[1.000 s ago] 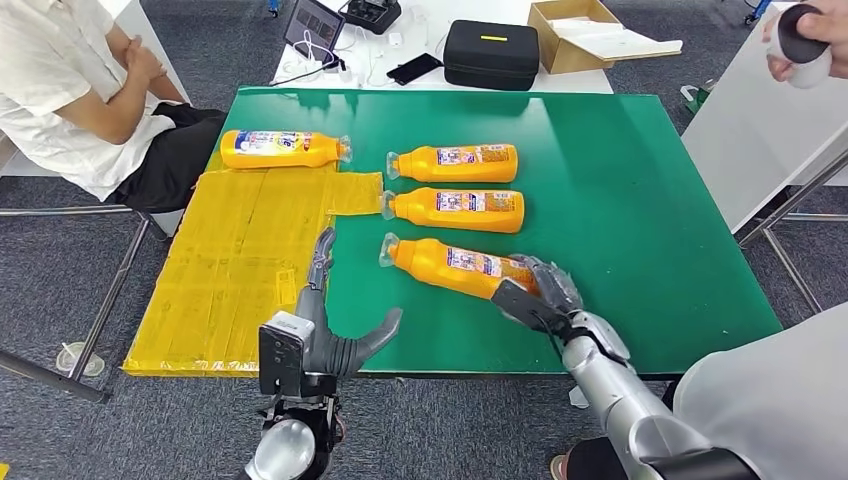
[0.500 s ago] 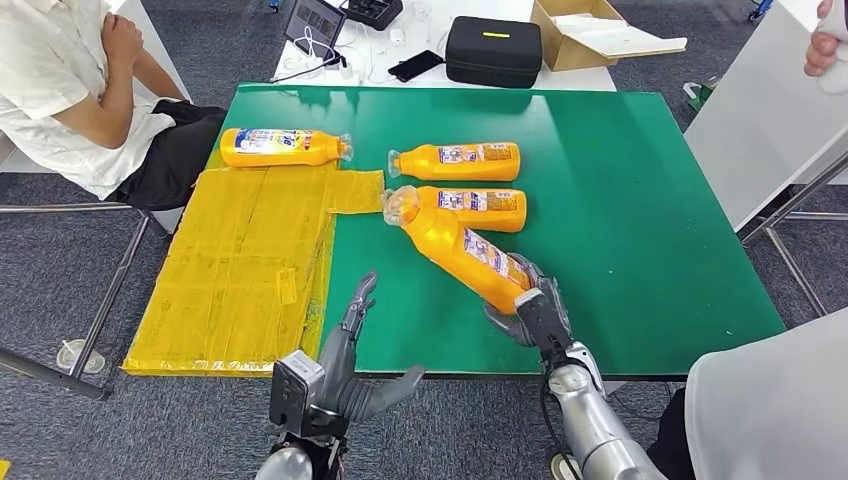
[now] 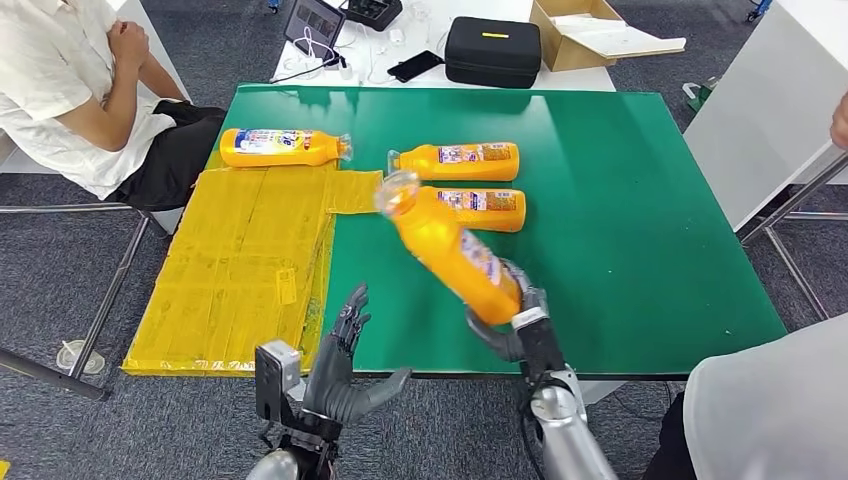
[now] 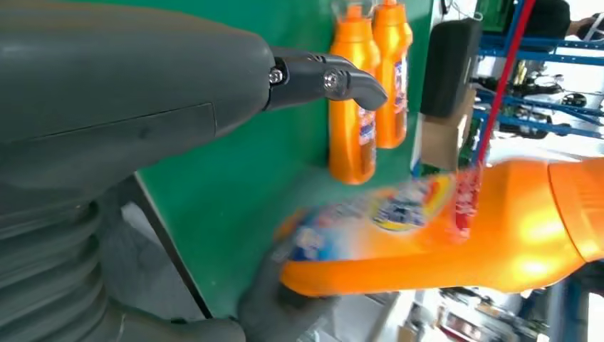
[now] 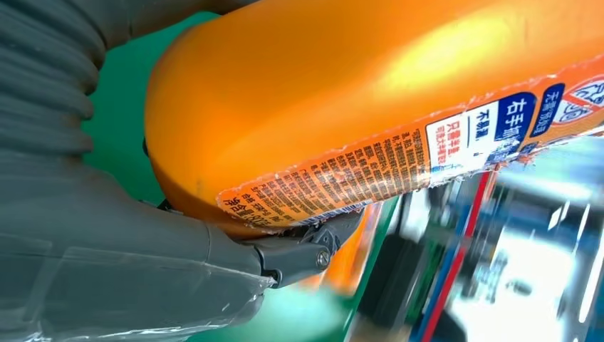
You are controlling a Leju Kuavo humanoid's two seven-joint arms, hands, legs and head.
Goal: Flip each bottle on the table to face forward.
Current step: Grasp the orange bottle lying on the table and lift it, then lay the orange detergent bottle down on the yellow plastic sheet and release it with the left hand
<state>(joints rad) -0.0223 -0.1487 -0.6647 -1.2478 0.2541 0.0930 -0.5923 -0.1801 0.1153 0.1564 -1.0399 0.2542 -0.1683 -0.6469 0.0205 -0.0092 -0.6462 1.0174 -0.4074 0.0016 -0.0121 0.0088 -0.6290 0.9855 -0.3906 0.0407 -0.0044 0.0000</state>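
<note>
The head view is looking forward and down over the whole green table [image 3: 640,200]. Both wrist views are sitting turned and very close behind their hands. All three are sharing the lifted orange bottle [image 3: 450,255], blurred in the left wrist view [image 4: 441,235], huge in the right [image 5: 342,92].

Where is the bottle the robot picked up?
In the head view, the lifted bottle is in the right hand, tilted above the green table near its front edge, its cap end over the nearer of two lying bottles.
</note>
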